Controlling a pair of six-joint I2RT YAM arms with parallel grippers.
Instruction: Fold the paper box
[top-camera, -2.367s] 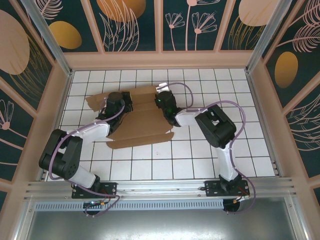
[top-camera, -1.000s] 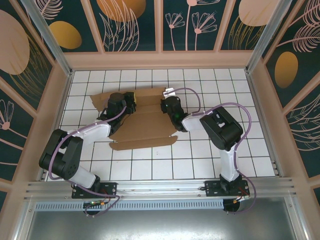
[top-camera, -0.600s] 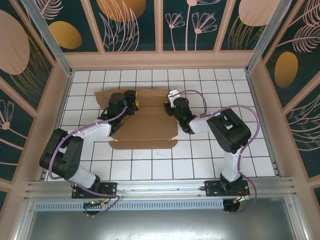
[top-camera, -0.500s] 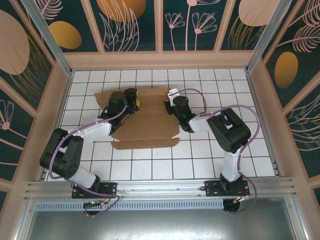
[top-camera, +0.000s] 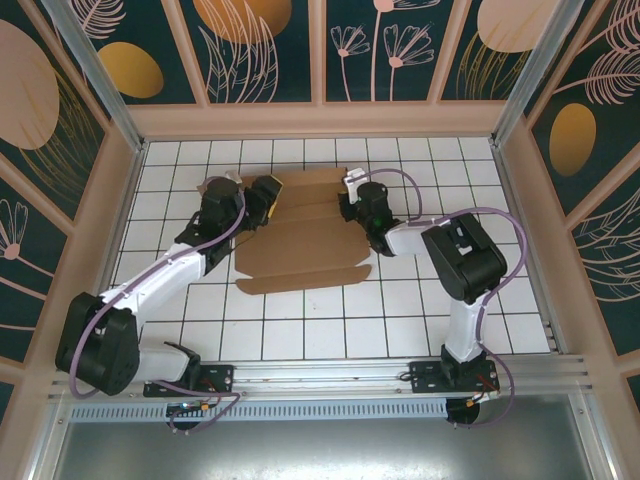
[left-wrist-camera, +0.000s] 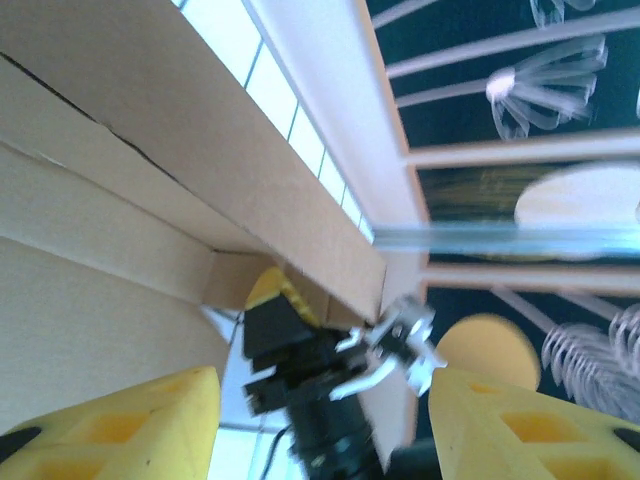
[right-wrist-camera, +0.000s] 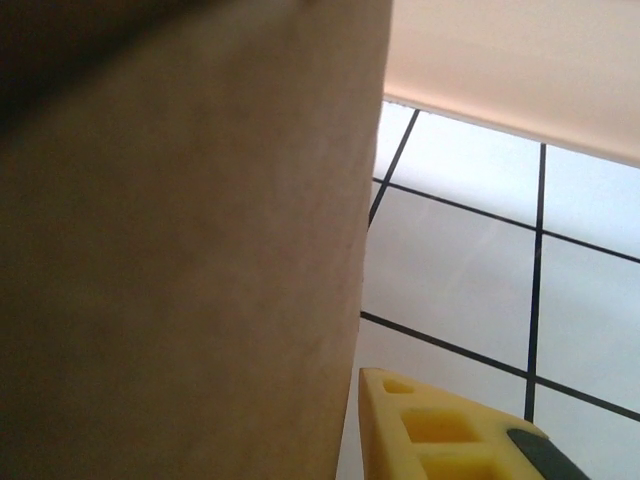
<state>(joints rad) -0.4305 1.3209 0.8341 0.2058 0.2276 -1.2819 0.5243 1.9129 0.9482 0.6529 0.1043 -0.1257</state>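
The paper box (top-camera: 305, 245) is a brown creased cardboard sheet lying on the white tiled table (top-camera: 400, 320), its far strips partly raised. My left gripper (top-camera: 271, 198) hovers at the sheet's far left corner. In the left wrist view my left gripper (left-wrist-camera: 322, 388) is open, with nothing between its yellow fingers (left-wrist-camera: 120, 425), and the paper box (left-wrist-camera: 110, 200) lies ahead of it. My right gripper (top-camera: 345, 207) is at the sheet's far right edge. In the right wrist view the paper box (right-wrist-camera: 180, 250) sits pressed against one yellow finger (right-wrist-camera: 440, 430) and hides the other.
Pale framed walls (top-camera: 320, 118) with dark patterned panels enclose the table on three sides. A purple cable (top-camera: 400, 180) loops off the right arm near the back wall. Bare tiles lie in front of the sheet.
The sheet has slid to the right together with my right gripper. My left gripper has opened, let go of the left part and drawn back; the left arm has stretched out.
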